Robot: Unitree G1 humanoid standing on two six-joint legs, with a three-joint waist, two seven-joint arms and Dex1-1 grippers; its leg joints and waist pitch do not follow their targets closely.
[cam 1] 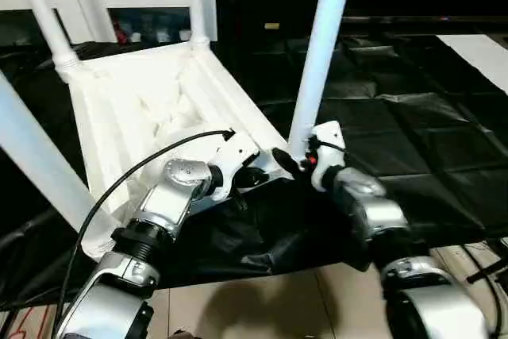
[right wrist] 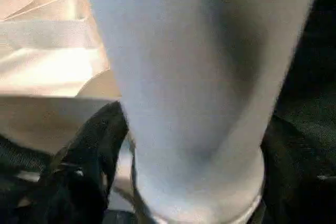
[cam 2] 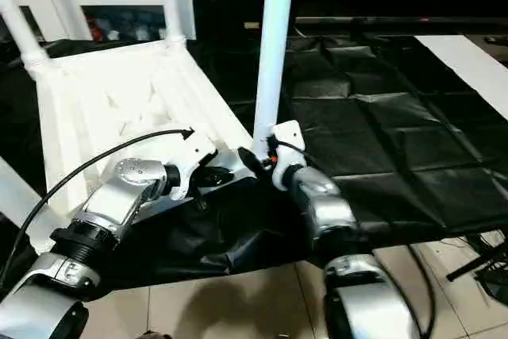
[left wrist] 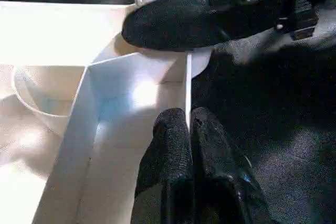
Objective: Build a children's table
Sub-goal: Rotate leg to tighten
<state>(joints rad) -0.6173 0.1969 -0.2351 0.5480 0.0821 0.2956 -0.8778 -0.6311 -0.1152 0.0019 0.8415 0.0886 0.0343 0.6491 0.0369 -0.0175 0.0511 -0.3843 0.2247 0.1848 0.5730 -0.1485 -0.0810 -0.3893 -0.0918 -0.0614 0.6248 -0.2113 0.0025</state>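
We see both silver forearms reaching forward and converging, the left gripper (left wrist: 189,129) with its two black fingers pressed together, the right gripper (cam 1: 292,160) just beside it, one black finger (left wrist: 210,11) extended across

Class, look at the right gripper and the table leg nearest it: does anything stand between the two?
Nothing visible does. The right gripper sits directly at the base of the nearest leg, where it enters the tabletop's corner socket. The left gripper rests on the tabletop's rim beside it, not between.
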